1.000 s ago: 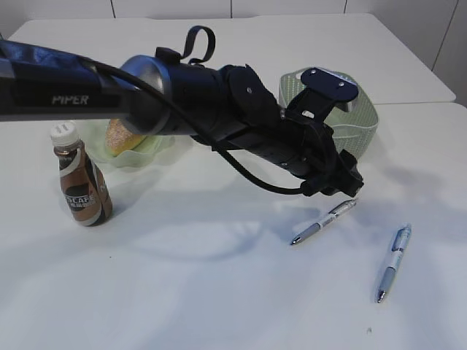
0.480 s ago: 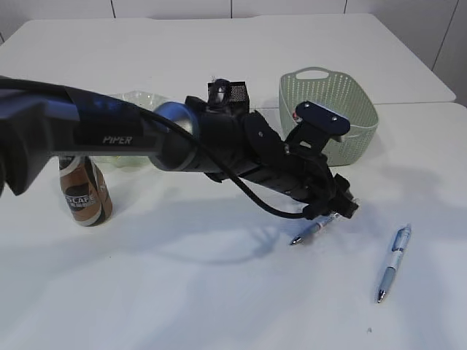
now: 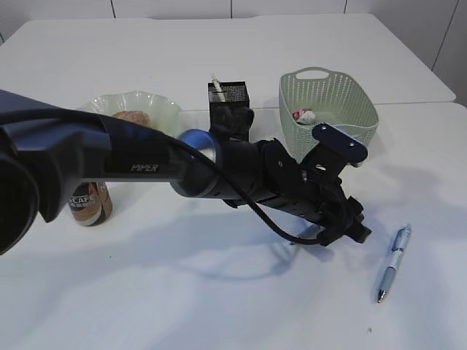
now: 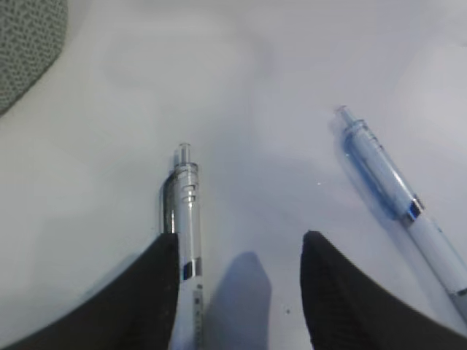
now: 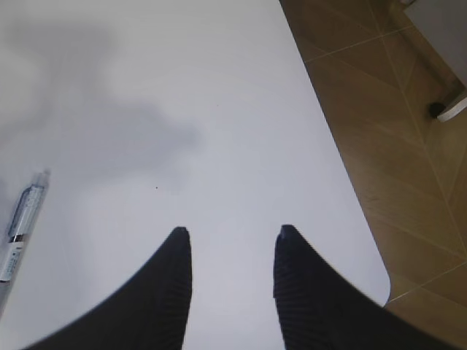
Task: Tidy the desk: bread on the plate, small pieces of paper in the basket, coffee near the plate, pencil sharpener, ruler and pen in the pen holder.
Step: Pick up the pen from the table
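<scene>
Left arm low over a clear pen near the desk's right side, jaws apart and empty.

The desk [image 3: 219, 306] carries everything. The left gripper [image 4: 241, 292] straddles the clear pen [image 4: 187, 219] off-centre, the barrel hugging one finger; I would shift sideways to centre it before closing. The right gripper [image 5: 230, 284] hangs parted and empty over the desk's right edge. Toward the far edge, the basket [image 3: 350, 98] holds a small scrap, the plate [image 3: 164, 109] holds the bread [image 3: 131, 117], and the pen holder [image 3: 230, 102] shows something pale poking out. The coffee [image 3: 89, 205] stands near the plate; a blue pen [image 3: 392, 261] lies near the right edge.
</scene>
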Robot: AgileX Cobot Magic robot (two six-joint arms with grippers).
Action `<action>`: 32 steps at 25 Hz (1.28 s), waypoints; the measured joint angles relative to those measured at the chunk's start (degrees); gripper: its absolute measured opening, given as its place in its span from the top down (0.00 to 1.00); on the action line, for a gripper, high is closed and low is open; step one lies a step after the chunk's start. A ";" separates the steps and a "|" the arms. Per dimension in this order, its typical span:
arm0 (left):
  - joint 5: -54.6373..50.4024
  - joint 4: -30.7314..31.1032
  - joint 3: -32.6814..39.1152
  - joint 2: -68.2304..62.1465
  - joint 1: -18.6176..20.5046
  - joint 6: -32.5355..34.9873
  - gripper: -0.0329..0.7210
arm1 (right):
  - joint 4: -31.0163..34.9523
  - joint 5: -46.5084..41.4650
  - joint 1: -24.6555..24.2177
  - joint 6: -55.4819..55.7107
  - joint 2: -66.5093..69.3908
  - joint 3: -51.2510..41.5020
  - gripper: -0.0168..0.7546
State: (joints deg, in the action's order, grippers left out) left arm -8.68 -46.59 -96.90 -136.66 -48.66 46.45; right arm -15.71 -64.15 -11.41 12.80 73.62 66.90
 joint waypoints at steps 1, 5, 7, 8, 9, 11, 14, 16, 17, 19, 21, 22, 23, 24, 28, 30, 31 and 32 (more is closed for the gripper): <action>0.73 0.00 0.00 -0.26 0.00 0.00 0.45 | 0.00 0.00 0.00 0.00 0.00 0.00 0.57; 2.89 0.00 0.00 -0.55 0.00 0.10 0.45 | 0.11 0.00 0.00 0.00 0.00 0.00 0.57; 3.77 0.00 0.00 -0.55 0.00 0.10 0.45 | 0.11 0.00 0.00 0.00 0.00 0.00 0.57; 3.86 0.00 0.00 -0.55 0.00 0.10 0.45 | 0.23 0.12 0.00 0.00 0.00 0.00 0.57; 3.86 0.00 0.00 -0.55 0.00 0.10 0.45 | 0.33 0.24 0.00 0.00 0.00 0.00 0.57; 3.86 0.00 0.00 -0.55 0.00 0.12 0.45 | 1.42 0.70 0.00 0.00 0.00 0.00 0.57; 4.34 0.00 0.00 -0.55 0.00 0.22 0.45 | 1.97 1.40 0.00 0.00 0.00 0.00 0.57; 4.94 0.00 0.00 -0.55 0.00 0.22 0.45 | 2.06 1.81 0.00 0.00 0.00 0.00 0.57; 5.28 0.10 0.00 -0.55 0.00 0.22 0.45 | 2.06 1.93 0.00 0.00 0.00 0.00 0.57; 5.80 0.10 0.00 -0.65 0.00 0.25 0.45 | 2.19 2.41 0.00 0.00 0.00 0.00 0.57; 6.31 0.10 -0.09 -0.90 0.00 0.25 0.45 | 2.31 2.55 0.00 0.00 0.00 0.00 0.57; 6.42 0.10 -0.09 -1.16 0.00 0.25 0.45 | 2.31 2.63 0.00 0.00 0.00 0.00 0.57; 6.40 0.10 -0.09 -1.42 0.00 0.35 0.45 | 2.31 2.87 0.00 0.00 0.00 0.00 0.57; 6.40 0.10 -0.09 -1.58 0.00 0.35 0.45 | 2.31 2.87 0.00 0.00 0.00 0.00 0.57; 6.44 0.10 -0.09 -1.81 0.00 0.35 0.45 | 2.44 3.24 0.00 0.00 0.00 0.00 0.57; 6.44 0.10 -0.09 -2.20 0.00 0.35 0.45 | 2.53 3.24 0.00 0.00 0.00 0.00 0.57; 6.44 0.10 -0.09 -2.44 0.00 0.35 0.46 | 2.53 3.24 0.00 0.00 0.00 0.00 0.57; 6.44 0.10 -0.09 -2.55 0.00 0.35 0.47 | 2.53 3.24 0.00 0.00 0.00 0.00 0.57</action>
State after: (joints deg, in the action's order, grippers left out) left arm -2.24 -46.49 -96.99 -139.21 -48.66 46.79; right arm -13.17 -60.91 -11.41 12.80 73.62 66.90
